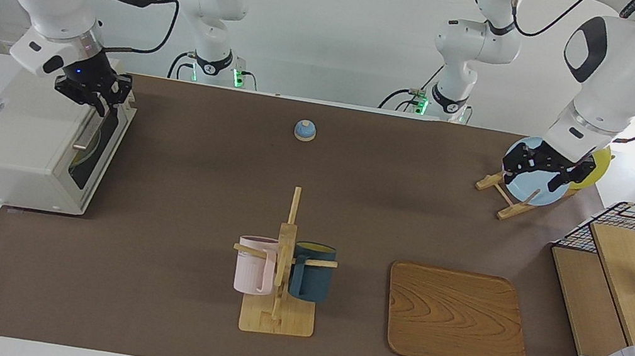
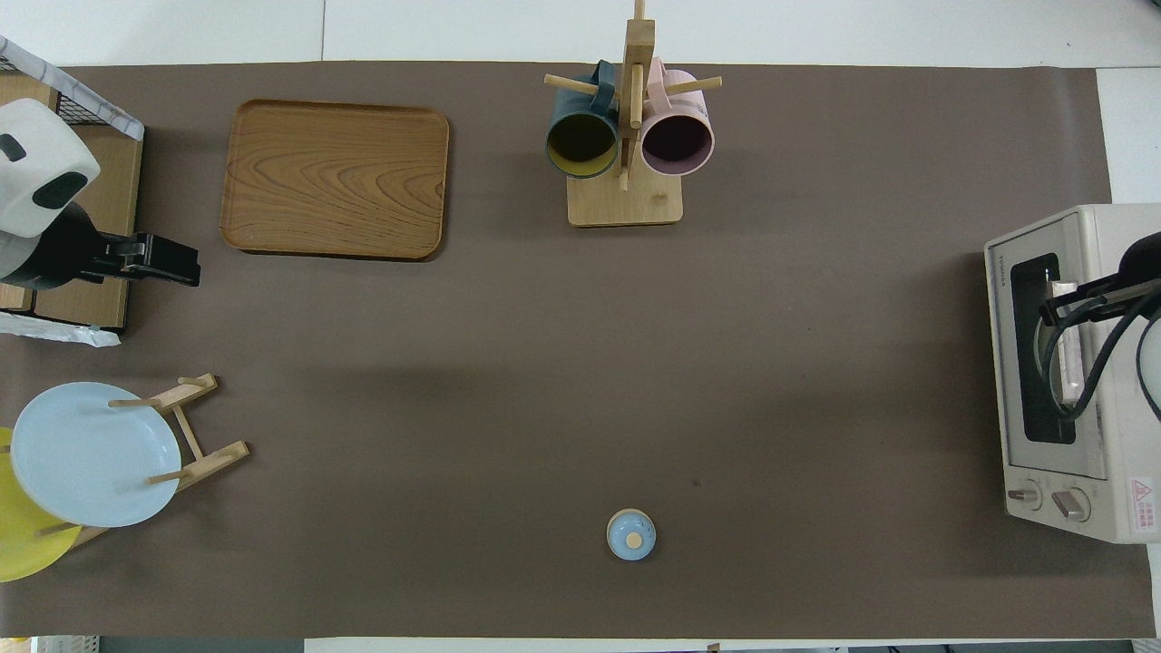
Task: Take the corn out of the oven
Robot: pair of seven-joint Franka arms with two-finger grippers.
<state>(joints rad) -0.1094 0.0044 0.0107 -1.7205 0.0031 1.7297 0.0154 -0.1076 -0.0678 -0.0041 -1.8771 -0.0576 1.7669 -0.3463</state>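
Observation:
The cream-white oven (image 1: 22,150) stands at the right arm's end of the table, and its dark glass door (image 1: 98,156) is closed. It also shows in the overhead view (image 2: 1088,272). The corn is hidden; only a dim greenish shape shows through the glass. My right gripper (image 1: 97,102) is at the top of the door, by the upper end of the metal bar handle (image 1: 85,135). In the overhead view the right gripper (image 2: 1057,308) covers only a small part of the door window. My left gripper (image 1: 535,174) is open and empty, raised beside the plate rack, and waits.
A mug tree (image 1: 284,262) with a pink and a dark blue mug stands mid-table. A wooden tray (image 1: 454,317) lies beside it. A rack holds a blue plate (image 2: 91,453) and a yellow plate. A wire basket (image 1: 632,285) stands at the left arm's end. A small blue bell (image 1: 304,130) sits near the robots.

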